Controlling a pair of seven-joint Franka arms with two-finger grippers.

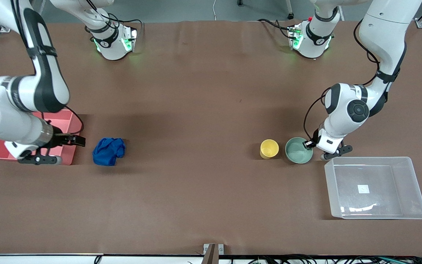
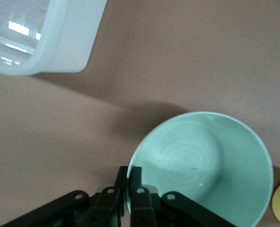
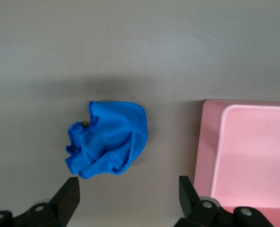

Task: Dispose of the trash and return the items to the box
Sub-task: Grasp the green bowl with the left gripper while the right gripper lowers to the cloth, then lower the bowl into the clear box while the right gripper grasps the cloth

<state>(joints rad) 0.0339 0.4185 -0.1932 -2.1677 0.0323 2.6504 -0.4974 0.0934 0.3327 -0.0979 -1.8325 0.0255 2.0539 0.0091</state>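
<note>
While the left gripper (image 2: 129, 182) pinches the rim of the mint-green bowl (image 1: 298, 150) with clenched fingers, the lift into the empty clear box (image 1: 376, 187), at the bowl's four o'clock, comes next. Beside it stands the yellow cup (image 1: 269, 148). Right gripper (image 3: 128, 201), fingers spread, hangs over the empty pink bin (image 1: 66, 124); the blue trash (image 1: 108, 151) lies on the surface at the bin's three o'clock.

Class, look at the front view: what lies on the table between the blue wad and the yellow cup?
Nothing. The front view shows only bare brown table between the blue wad and the yellow cup.
</note>
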